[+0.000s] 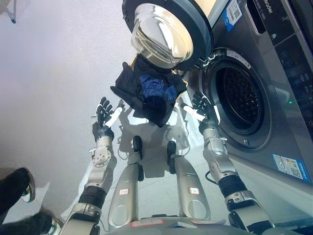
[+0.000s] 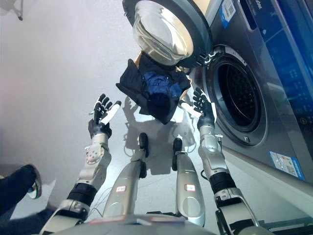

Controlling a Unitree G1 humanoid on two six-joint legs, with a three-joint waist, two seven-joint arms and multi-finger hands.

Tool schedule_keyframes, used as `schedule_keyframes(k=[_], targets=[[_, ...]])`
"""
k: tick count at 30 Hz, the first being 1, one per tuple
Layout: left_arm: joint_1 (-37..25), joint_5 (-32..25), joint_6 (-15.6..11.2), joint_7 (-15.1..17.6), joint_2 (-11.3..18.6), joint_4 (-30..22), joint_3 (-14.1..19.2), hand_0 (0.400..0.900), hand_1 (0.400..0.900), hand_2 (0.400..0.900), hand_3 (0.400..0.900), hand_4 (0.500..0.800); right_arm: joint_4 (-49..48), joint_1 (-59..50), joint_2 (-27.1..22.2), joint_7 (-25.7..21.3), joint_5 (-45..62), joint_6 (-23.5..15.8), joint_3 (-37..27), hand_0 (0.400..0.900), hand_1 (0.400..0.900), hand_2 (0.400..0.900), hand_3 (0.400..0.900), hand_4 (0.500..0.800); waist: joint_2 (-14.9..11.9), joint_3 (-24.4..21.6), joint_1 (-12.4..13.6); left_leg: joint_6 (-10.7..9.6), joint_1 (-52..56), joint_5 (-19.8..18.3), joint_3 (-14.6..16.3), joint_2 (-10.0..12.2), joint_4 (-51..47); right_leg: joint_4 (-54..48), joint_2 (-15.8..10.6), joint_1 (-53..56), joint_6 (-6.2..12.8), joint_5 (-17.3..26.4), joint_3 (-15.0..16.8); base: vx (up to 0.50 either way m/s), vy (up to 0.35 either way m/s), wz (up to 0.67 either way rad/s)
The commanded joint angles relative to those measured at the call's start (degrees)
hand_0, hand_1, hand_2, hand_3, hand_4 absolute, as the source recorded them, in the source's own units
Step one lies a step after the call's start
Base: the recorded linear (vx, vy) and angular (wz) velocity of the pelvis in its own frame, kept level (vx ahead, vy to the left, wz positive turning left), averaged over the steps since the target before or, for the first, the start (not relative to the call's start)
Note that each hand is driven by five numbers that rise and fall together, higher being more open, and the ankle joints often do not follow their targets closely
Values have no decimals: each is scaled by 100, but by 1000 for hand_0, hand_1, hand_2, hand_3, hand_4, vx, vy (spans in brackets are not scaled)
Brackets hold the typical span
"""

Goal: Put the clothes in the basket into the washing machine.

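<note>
A: Basket [image 1: 132, 95]: one, light tan, on the floor [image 1: 54, 73] just beside the washing machine [image 1: 274, 73], under its swung-open door [image 1: 168, 32]. Contents?

B: One heap of clothes [image 1: 156, 90], blue fabric on top, darker cloth around it. Cannot separate individual items. Heap sits inside the basket, none of it in the drum [image 1: 239, 100].

A: Drum state?

B: Dark, perforated wall visible, round opening unobstructed. Door is one round glass porthole in a dark ring, hinged toward the basket side.

A: Hands?

B: Two. Left hand [image 1: 105, 115] raised at the basket's left edge, fingers spread and straight, holding nothing, apart from the basket. Right hand [image 1: 201, 106] between the basket's right edge and the drum opening, fingers likewise extended, nothing held.

A: Surface, room?

B: Floor pale grey, smooth, glossy. Machine front grey metallic, two stickers on it, control panel along the top.

A: Anything else?

B: One person's dark shoe and trouser leg [image 1: 14, 188] at the floor's lower left corner, well apart from the basket.
</note>
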Motion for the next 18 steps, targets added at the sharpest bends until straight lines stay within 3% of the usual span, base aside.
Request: schedule_keyframes(k=[1,10,18], targets=[[-30,129,-590,45,192,-428,208,900,900,900,900,800,-626,-114,-46,-21,-150,-584,56,900,900,900,900,800,-121,-241,-2,-85,-32,-851,-255,111,642,-1234,-192,270,467,1066,-17,0,0,0],[-43,224,-564,68,214,-469,142,900,900,900,900,800,-494,-225,-94,-99,-368,-527,102,900,900,900,900,800,-148,-207,38,-93,-55,-801,-303,114,575,-1294,-202,262,485,1093,-65,-3,-3,2],[-153,305,-672,137,299,-777,118,900,900,900,900,800,85,-1158,-625,-447,-1569,-300,567,900,900,900,900,800,-257,19,298,-116,-456,-766,-469,96,716,-1078,-248,-87,493,1035,-210,-33,-34,16]])
